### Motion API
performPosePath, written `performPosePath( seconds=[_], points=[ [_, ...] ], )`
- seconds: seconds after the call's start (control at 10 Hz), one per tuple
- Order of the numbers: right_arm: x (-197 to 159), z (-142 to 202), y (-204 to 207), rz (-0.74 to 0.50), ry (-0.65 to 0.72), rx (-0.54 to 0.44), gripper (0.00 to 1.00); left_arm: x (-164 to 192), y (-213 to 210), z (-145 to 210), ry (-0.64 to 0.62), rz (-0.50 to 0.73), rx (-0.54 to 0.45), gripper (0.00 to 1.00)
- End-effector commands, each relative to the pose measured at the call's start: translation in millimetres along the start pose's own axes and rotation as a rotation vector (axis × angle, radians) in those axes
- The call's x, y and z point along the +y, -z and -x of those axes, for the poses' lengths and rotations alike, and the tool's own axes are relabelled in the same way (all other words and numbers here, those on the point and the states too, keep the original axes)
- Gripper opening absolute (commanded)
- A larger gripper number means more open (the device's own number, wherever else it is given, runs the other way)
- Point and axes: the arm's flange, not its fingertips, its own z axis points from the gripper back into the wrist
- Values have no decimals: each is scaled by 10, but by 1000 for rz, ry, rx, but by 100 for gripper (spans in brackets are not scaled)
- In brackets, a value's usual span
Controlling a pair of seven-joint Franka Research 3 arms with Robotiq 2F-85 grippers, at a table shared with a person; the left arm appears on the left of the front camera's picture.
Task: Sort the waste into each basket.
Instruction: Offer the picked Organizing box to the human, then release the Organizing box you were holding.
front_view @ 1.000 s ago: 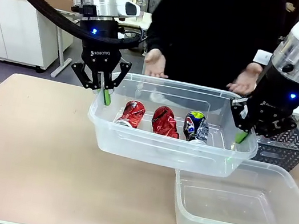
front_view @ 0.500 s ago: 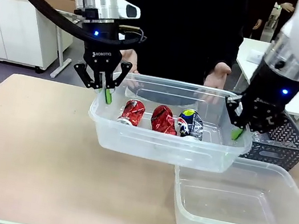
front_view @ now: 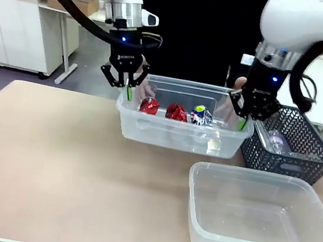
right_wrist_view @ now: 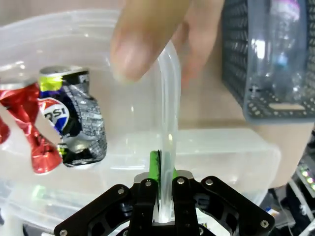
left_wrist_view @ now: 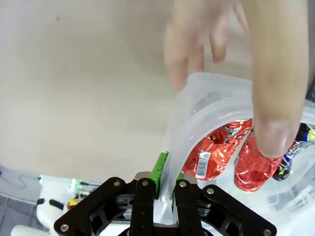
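The table (front_view: 47,163) is big and tan. On it, near me, sits an empty clear tub (front_view: 260,215). It is well below the right pincer (front_view: 244,118) and apart from it.

A second clear tub, the carried tub (front_view: 178,130), is held between the 2 pincers. The left pincer (front_view: 128,90) is clamped on the rim of one short wall. The right pincer is clamped on the rim of the other short wall. In each wrist view the clear rim runs up between the green pads, and the pads (left_wrist_view: 160,169) squeeze it tight. The carried tub is clear of the table.

A dark grey basket (front_view: 294,147) stands just beside the right pincer, on its outer side. A clear bottle (right_wrist_view: 285,54) lies in it.

A person stands behind the carried tub. One hand (left_wrist_view: 231,64) is on the rim by the left pincer. The other hand (right_wrist_view: 162,37) is on the rim by the right pincer.

3 crushed cans lie in the carried tub, between the pincers. 2 red cans (front_view: 162,108) are nearer the left pincer. The blue can (front_view: 199,114) is nearer the right pincer.
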Motion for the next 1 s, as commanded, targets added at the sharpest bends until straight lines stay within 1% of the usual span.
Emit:
performPosePath(
  seconds=[0.0,0.2,0.3,0.9],
  points=[
    [236,-78,-4,-32,-47,72,4,-327,-199,-109,-88,55,-16,5],
    [176,-163,129,-39,-19,92,4,-322,-186,-188,-117,60,-7,5],
    [0,-172,84,2,-2,37,4,-18,-47,-129,-34,-11,27,5],
    [0,-172,84,2,-2,37,4,-18,-47,-129,-34,-11,27,5]
  ],
)
